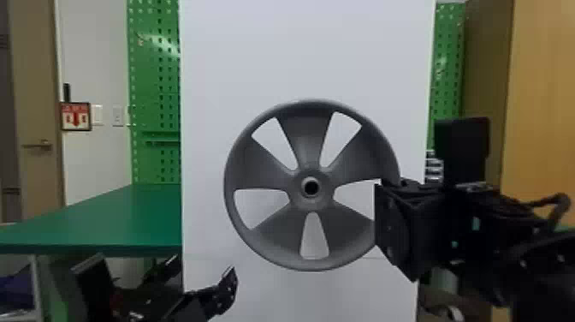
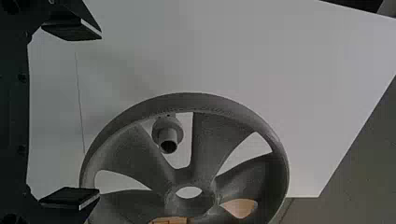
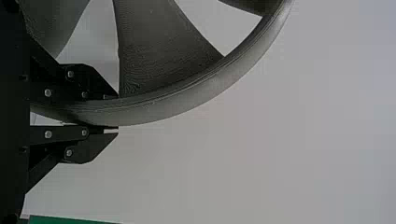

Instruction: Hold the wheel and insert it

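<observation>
Clamping the upright wheel [image 1: 306, 137] by its rim in the 2 fingers of the right gripper [image 1: 387, 222], before a white panel [image 1: 299, 51]; showing the left gripper [image 1: 203, 267], lower left, fingers apart.

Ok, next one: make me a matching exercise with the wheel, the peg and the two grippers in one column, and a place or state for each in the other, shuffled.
1. Wheel
2. Peg
3. Left gripper
4. Right gripper

A. Open, nothing between its fingers
B. Seen through a wheel opening in the left wrist view
C. Closed on the wheel's rim
D. Grey, with five openings around its hub, in front of the white panel

Right pairs: 1-D, 2-B, 3-A, 4-C
</observation>
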{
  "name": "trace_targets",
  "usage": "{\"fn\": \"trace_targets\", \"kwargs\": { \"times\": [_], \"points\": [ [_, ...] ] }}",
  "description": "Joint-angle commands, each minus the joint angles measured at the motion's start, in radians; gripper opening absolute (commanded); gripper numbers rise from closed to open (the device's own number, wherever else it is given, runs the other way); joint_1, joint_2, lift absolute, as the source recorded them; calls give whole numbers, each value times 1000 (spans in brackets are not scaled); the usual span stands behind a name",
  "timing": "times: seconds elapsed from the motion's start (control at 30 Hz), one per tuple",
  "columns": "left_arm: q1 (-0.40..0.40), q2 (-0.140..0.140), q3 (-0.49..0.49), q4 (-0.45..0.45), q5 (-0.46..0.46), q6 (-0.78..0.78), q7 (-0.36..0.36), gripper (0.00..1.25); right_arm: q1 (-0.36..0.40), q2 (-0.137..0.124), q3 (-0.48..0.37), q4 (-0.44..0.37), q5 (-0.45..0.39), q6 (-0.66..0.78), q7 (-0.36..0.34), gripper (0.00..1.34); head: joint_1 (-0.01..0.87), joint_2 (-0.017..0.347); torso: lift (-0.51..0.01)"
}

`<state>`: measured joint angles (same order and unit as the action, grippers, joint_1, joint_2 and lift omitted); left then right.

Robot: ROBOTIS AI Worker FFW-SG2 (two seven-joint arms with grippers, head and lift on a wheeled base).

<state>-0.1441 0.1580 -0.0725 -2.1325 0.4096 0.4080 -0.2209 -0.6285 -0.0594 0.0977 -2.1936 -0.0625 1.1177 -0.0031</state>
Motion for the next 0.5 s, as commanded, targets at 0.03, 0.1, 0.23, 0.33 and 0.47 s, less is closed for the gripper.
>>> {"fn": "trace_targets", "kwargs": {
  "times": [0.03, 0.1, 0.23, 0.33, 0.47],
  "points": [
    [0, 0, 0, 0, 0, 0, 0, 1147, -2, 3, -3, 17, 1, -19, 0, 209, 97, 15, -442],
    [1, 0, 0, 0, 0, 0, 0, 1147, -4, 1, -6, 28, 1, -26, 0, 209, 97, 15, -442],
    [1, 0, 0, 0, 0, 0, 0, 1147, -8, 1, -12, 43, 1, -36, 0, 209, 97, 15, -442],
    [1, 0, 0, 0, 0, 0, 0, 1147, -13, 1, -15, 55, 1, -42, 0, 209, 97, 15, -442],
    [1, 0, 0, 0, 0, 0, 0, 1147, -16, 1, -18, 69, 1, -52, 0, 209, 97, 15, -442]
  ]
}}
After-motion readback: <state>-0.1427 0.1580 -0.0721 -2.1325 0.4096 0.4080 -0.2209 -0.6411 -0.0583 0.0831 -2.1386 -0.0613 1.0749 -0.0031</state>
